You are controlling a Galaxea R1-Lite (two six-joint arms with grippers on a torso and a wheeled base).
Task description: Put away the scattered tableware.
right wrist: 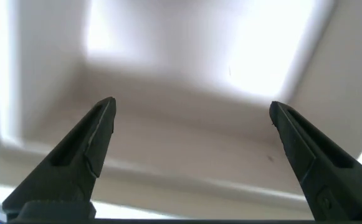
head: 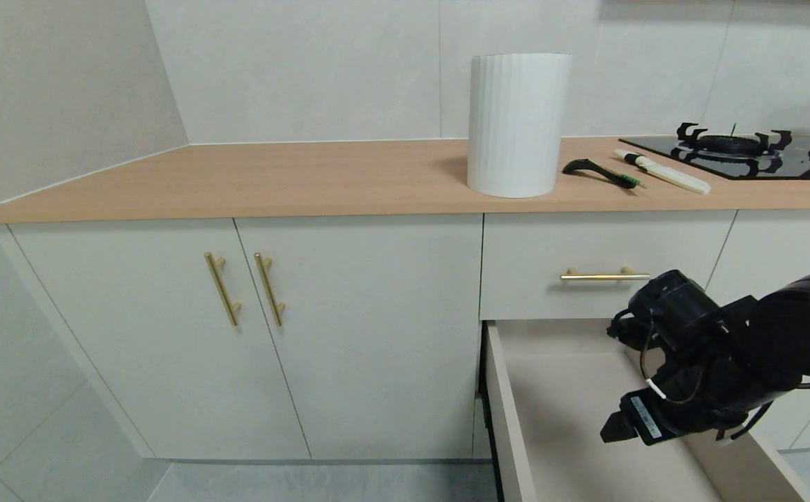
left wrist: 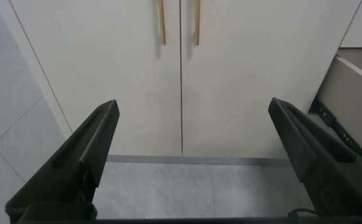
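Head view: the right arm (head: pixel 767 348) hung over the open drawer (head: pixel 506 418), right gripper (right wrist: pixel 192 109) spread wide, empty. The left gripper (left wrist: pixel 193 109), also wide, faced the cabinet doors (left wrist: pixel 181 74). A knife (head: pixel 663 171) and black utensil (head: pixel 600 171) lay on the countertop (head: pixel 307 178).

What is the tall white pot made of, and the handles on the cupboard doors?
The tall white pot looks like matte plastic or ceramic: it is ribbed and has no shine, and I can't tell which it is. The cupboard handles look like brushed brass-coloured metal, golden with a soft gleam.
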